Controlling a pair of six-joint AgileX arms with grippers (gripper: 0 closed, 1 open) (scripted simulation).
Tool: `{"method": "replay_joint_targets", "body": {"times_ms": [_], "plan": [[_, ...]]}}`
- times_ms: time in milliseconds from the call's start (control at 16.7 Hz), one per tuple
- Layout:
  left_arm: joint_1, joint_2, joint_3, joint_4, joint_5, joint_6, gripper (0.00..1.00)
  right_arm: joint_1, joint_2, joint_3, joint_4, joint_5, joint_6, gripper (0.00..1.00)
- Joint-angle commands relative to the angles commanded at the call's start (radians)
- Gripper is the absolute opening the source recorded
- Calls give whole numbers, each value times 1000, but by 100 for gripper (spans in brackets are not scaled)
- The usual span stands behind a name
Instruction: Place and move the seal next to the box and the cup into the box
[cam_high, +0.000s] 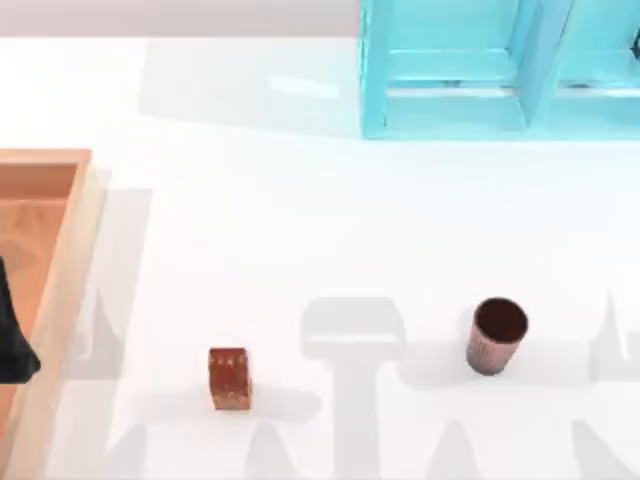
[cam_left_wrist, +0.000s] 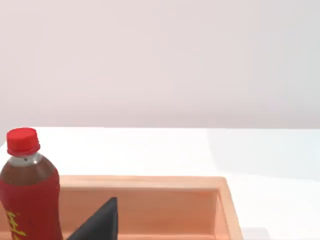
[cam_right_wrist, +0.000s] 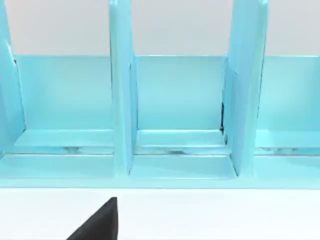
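The seal (cam_high: 230, 378), a small reddish-brown block with mottled gold sides, stands on the white table left of centre near the front. Well to its right, the ribbed dark brown cup (cam_high: 497, 335) stands upright with its mouth open upward. At the table's left edge lies the box (cam_high: 62, 270), with pale wooden walls and an orange floor; its far corner (cam_left_wrist: 220, 187) appears in the left wrist view. My left gripper (cam_high: 12, 345) hangs as a dark shape over the box, far from the seal. In the right wrist view, my right gripper (cam_right_wrist: 100, 225) faces the turquoise shelf, holding nothing visible.
A turquoise shelf structure (cam_high: 500, 70) with upright dividers (cam_right_wrist: 122, 100) stands at the back right. A red-capped cola bottle (cam_left_wrist: 27, 195) stands at the box; whether it is inside I cannot tell. Open white table lies between seal, cup and box.
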Motion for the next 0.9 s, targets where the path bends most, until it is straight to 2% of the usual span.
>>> {"method": "replay_joint_targets", "body": {"times_ms": [240, 420, 600, 900], "plan": [[-18, 32, 32, -26, 1, -18, 100, 0, 0, 0, 0, 0, 0, 100], [-81, 160, 149, -123, 2, -81, 100, 0, 0, 0, 0, 0, 0, 100], [-173, 383, 321, -272, 2, -170, 100, 0, 0, 0, 0, 0, 0, 100], [-354, 893, 648, -575, -1, -343, 100, 0, 0, 0, 0, 0, 0, 100]]}}
